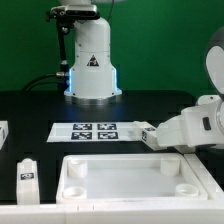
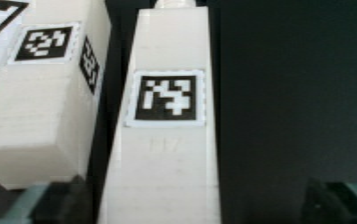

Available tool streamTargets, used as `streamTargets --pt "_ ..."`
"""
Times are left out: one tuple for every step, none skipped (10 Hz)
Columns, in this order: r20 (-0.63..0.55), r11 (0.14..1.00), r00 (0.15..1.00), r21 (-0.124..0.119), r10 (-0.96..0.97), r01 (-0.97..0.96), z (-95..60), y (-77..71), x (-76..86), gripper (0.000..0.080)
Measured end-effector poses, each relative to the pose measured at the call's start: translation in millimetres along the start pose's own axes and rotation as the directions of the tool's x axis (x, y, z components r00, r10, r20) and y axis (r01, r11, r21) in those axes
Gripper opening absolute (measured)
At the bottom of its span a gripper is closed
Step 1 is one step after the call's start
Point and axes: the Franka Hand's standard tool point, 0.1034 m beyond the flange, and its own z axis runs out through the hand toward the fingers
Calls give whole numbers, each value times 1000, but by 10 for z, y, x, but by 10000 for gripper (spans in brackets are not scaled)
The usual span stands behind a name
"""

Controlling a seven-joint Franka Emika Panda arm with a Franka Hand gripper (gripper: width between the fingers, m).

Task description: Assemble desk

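The desk panel [image 1: 125,178], white, rimmed, with round corner sockets, lies at the front of the table. In the wrist view a white block leg [image 2: 170,110] with a square tag lies lengthwise between my open fingers [image 2: 59,203], closer to one finger than the other. A second tagged leg [image 2: 33,85] lies right beside it. My gripper [image 2: 201,205] is open and empty. In the exterior view the gripper [image 1: 151,137] hangs low at the marker board's right end and partly hides those two legs. Another leg [image 1: 27,172] lies left of the panel.
The marker board [image 1: 95,130] lies flat in the middle of the black table. The robot base [image 1: 90,60] stands behind it. A further white tagged part [image 1: 3,132] shows at the exterior view's left edge.
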Motion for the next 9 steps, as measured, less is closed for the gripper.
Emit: streamTargets --pt "0 1000 1000 0 0 0 0 0 0 522" --pt "0 1000 1000 0 0 0 1 0 0 383" --pt "0 1000 1000 0 -1 1 0 -1 0 282" --pt "-5 1000 1000 3 0 0 -29 1 0 282" --pt "-17 1000 1000 18 6 -6 -170 28 -81 284" --pt "-17 999 1000 49 18 -18 -360 94 -228 284" --pt "-47 997 999 83 10 -6 -589 212 -328 284" --pt "-112 995 994 102 6 6 -848 365 -431 284" --pt "-207 995 978 95 -3 23 -969 394 -394 284"
